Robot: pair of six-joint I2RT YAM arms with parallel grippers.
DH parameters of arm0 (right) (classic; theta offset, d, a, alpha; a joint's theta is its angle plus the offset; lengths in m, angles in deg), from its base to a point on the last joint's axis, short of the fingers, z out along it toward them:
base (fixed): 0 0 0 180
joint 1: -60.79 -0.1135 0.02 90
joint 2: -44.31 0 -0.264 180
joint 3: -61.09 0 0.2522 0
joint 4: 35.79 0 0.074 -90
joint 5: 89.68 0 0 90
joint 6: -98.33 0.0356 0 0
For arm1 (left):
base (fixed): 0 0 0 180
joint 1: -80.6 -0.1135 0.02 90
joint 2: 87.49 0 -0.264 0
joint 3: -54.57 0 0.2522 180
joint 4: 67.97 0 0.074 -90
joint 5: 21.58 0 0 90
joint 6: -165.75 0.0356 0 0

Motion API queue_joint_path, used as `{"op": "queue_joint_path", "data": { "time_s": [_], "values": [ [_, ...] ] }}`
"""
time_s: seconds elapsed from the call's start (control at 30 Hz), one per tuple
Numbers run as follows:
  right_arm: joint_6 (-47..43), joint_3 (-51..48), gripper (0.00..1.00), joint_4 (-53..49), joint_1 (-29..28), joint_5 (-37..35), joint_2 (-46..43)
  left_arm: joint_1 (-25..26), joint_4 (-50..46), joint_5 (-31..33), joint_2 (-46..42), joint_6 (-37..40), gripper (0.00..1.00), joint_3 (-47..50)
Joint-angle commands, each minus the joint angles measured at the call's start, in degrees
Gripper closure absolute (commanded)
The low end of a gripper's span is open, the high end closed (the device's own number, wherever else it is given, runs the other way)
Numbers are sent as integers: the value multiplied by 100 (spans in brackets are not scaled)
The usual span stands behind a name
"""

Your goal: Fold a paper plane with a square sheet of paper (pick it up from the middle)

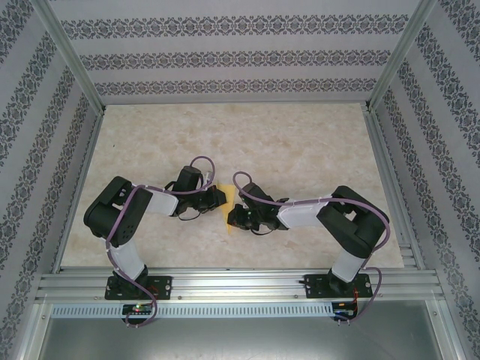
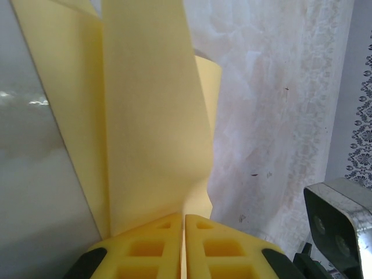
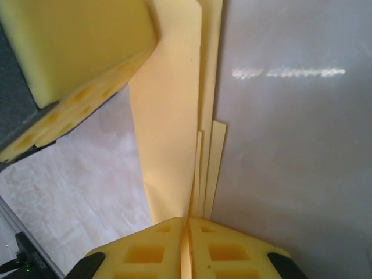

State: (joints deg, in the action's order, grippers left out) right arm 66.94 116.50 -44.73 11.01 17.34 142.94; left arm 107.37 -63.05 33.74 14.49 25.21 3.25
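Note:
The square sheet of paper (image 1: 228,219) is yellow and folded into long narrow layers. It is held up between both grippers at the middle of the table. My left gripper (image 1: 223,199) comes in from the left, and in its wrist view it (image 2: 185,216) is shut on the paper's lower edge, with the folded flaps (image 2: 151,116) rising above its fingertips. My right gripper (image 1: 236,214) meets it from the right, and it (image 3: 187,219) is shut on several stacked layers (image 3: 168,145). One yellow finger of the left gripper (image 3: 75,52) presses the paper at the upper left of the right wrist view. Whether the folds form a paper plane I cannot tell.
The marble tabletop (image 1: 300,142) stretches bare behind the arms. Aluminium rails (image 1: 240,285) run along the near edge, and patterned walls (image 1: 225,52) close in the back and sides. A grey housing (image 2: 340,224) sits at the lower right of the left wrist view.

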Motion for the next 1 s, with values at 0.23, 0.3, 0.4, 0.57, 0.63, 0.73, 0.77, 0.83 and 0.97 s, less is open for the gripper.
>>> {"op": "queue_joint_path", "data": {
  "time_s": [0.23,0.3,0.4,0.57,0.63,0.73,0.77,0.83,0.97],
  "values": [
    [-119,211,81,-1010,-148,-23,-233,41,-451,148,174,176,89,54],
    [-93,252,81,-1046,-175,-49,-304,40,-459,129,166,182,89,55],
    [-216,524,80,-1871,-197,-487,-425,40,-453,128,164,189,90,50],
    [-312,737,78,-2342,-216,-944,-725,36,-448,110,165,172,90,32],
    [-306,849,78,-2280,-250,-942,-757,40,-452,102,178,181,90,29],
    [-280,972,77,-1968,-278,-795,-701,39,-452,110,180,188,90,24],
    [-230,988,77,-1856,-286,-779,-660,39,-444,107,187,185,90,13],
    [-193,1048,76,-1816,-270,-750,-499,41,-437,89,217,190,90,6],
    [-160,1094,76,-1645,-260,-629,-187,39,-409,59,240,177,90,3]
  ]
}}
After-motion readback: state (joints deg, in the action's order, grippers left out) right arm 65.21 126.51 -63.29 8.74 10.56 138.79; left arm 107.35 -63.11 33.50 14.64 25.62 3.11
